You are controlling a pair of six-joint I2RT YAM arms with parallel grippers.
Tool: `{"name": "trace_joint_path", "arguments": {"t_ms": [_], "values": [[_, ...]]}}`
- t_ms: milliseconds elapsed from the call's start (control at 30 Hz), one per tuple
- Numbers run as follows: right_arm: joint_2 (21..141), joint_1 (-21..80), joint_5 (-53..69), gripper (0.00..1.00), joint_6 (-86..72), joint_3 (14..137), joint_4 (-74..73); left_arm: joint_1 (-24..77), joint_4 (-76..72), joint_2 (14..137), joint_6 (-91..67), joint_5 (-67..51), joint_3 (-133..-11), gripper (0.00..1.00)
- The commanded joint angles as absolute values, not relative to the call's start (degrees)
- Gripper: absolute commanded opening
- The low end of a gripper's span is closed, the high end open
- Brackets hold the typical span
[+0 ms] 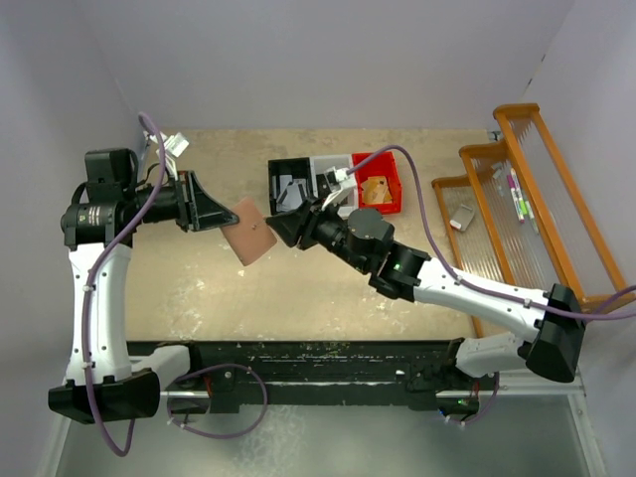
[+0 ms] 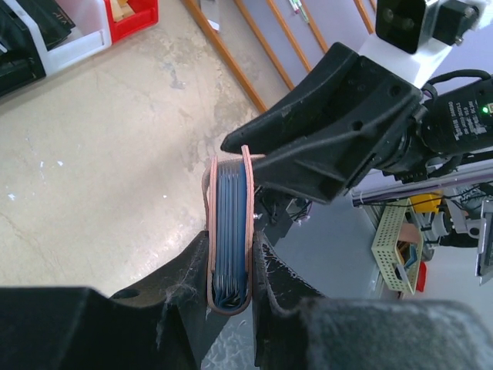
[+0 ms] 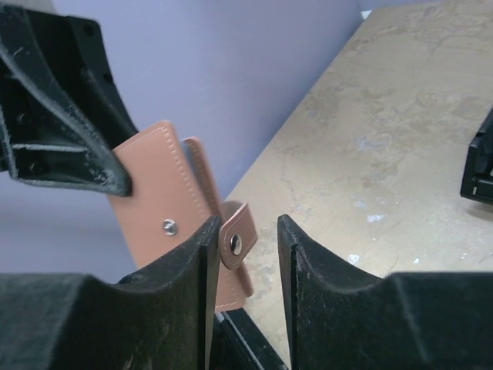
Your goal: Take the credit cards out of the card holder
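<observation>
Three bins (image 1: 320, 164) behind the card holder (image 1: 248, 240), left jaws tight on it, right jaws apart at its snap tab (image 3: 237, 243).

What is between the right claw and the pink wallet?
Nothing visible. The right gripper is open at the card holder, whose snap tab shows in the gap between its fingers. The left gripper holds the holder aloft.

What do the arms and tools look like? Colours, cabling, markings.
Left arm and right arm: white links, black joint housings, black bases. Left tool and right tool: broad black wedge-shaped fingers, scuffed. Purple cable along each arm. Green LED lit on the right arm. No sleeves.
</observation>
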State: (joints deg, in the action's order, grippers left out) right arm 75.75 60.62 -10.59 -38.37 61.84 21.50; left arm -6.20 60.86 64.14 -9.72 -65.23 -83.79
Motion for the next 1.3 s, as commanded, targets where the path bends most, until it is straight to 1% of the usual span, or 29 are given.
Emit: {"name": "trace_joint_path", "arguments": {"t_ms": [0, 167, 233, 333, 367, 400, 433, 467, 500, 633, 833, 933, 967, 1000, 1100, 1167, 1267], "values": [[73.8, 59.7, -12.7, 0.34, -40.4, 60.6, 24.4, -6.0, 59.1, 62.7, -12.5, -71.2, -86.3, 0.00], [74.1, 59.6, -11.5, 0.21, -40.8, 61.4, 24.2, -6.0, 58.6, 62.6, -13.2, -71.4, -86.2, 0.00], [74.6, 59.6, -10.6, 0.14, -40.7, 62.0, 23.9, -6.0, 58.6, 62.4, -13.1, -71.5, -86.0, 0.00], [74.5, 59.6, -10.1, 0.00, -39.7, 63.3, 22.4, -6.0, 59.1, 62.1, -11.1, -71.2, -85.4, 0.00], [74.2, 59.6, -10.2, 0.00, -38.9, 64.0, 21.3, -6.0, 59.4, 62.0, -10.0, -70.9, -85.1, 0.01], [73.9, 59.5, -10.1, 0.00, -37.1, 64.8, 20.0, -6.0, 59.9, 62.0, -8.8, -70.8, -84.6, 0.08], [73.7, 59.6, -10.0, 0.00, -35.9, 66.0, 18.3, -6.0, 60.4, 62.1, -7.1, -70.7, -84.0, 0.18], [73.4, 59.6, -9.6, 0.00, -34.3, 67.3, 16.4, -6.0, 60.9, 62.0, -5.1, -70.5, -83.5, 0.32], [73.4, 59.5, -8.7, 0.00, -32.7, 68.9, 14.7, -6.0, 61.4, 62.0, -3.1, -69.9, -83.0, 0.41], [74.7, 59.6, -2.4, 0.00, -27.5, 75.5, 6.0, -6.0, 62.8, 61.6, 4.3, -66.8, -81.7, 0.66], [76.8, 59.6, 0.3, 0.00, -22.0, 81.0, 0.1, -6.0, 62.9, 59.8, 12.7, -65.7, -78.4, 0.79], [78.1, 59.6, 0.1, 0.00, -20.6, 83.7, -3.6, -6.0, 60.3, 56.9, 16.3, -64.8, -75.4, 0.81], [78.2, 59.6, 0.1, 0.00, -20.4, 84.1, -3.9, -6.0, 58.8, 55.5, 18.0, -64.7, -73.4, 0.84], [78.2, 59.6, 0.3, 0.00, -20.2, 84.1, -3.8, -6.0, 56.8, 53.8, 19.2, -64.0, -71.4, 0.85], [78.9, 59.7, 2.4, 0.00, -19.8, 85.2, -4.0, -6.0, 50.9, 47.6, 23.9, -62.0, -66.3, 0.86], [79.7, 59.8, 4.3, 0.00, -19.4, 86.2, -4.7, -6.0, 49.5, 44.8, 28.8, -61.8, -64.3, 0.86], [80.7, 60.5, 6.8, 0.00, -18.9, 87.7, -5.5, -6.0, 49.2, 42.7, 34.1, -62.0, -63.0, 0.92]]}}
